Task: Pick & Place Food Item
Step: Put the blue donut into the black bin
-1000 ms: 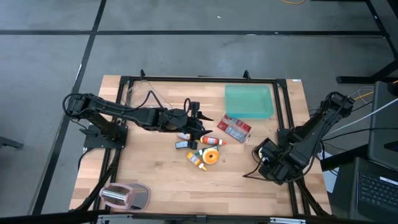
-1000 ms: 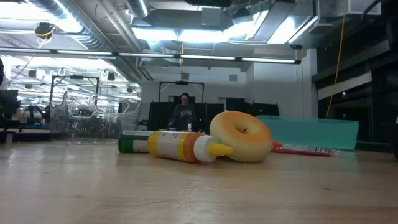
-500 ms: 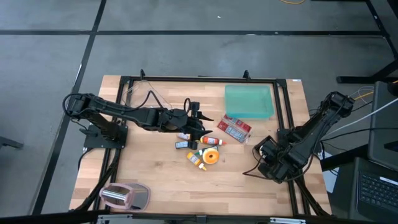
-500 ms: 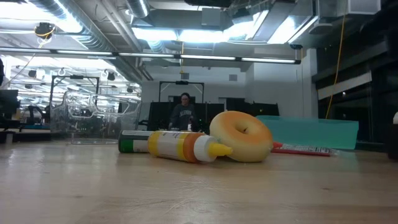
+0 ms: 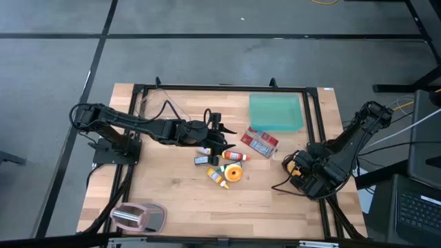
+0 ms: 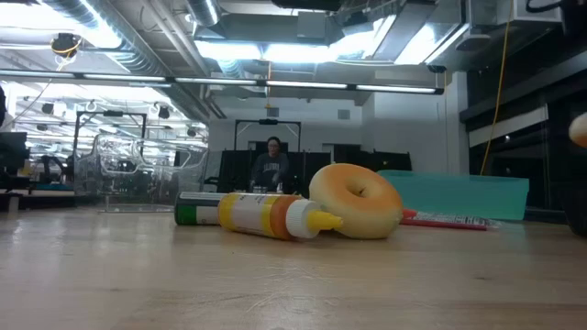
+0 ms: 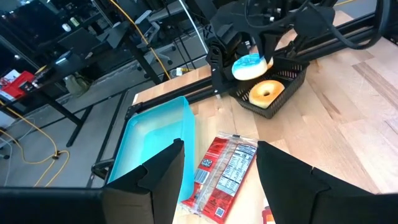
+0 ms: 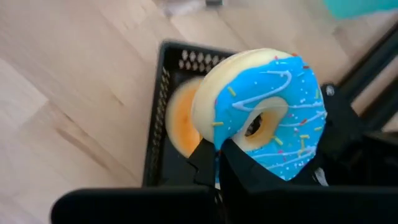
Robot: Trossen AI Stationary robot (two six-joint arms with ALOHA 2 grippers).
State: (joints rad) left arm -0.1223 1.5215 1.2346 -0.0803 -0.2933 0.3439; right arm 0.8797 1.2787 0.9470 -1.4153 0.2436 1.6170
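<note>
While right claw (image 8: 217,158) pinches blue-iced doughnut (image 8: 264,124) over black basket (image 8: 155,124), we advise lifting straight toward 12 o'clock; left claw (image 7: 217,168) half open.

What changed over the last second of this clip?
The right gripper closed on the blue-iced donut and lifted it slightly above the black basket. The left gripper, the bottles and the teal bin stayed put.

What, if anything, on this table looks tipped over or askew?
The mustard bottle lies on its side mid-table instead of standing, beside a plain donut propped on edge. The red snack packet lies at an angle by the teal bin. Nothing looks spilled or broken.
</note>
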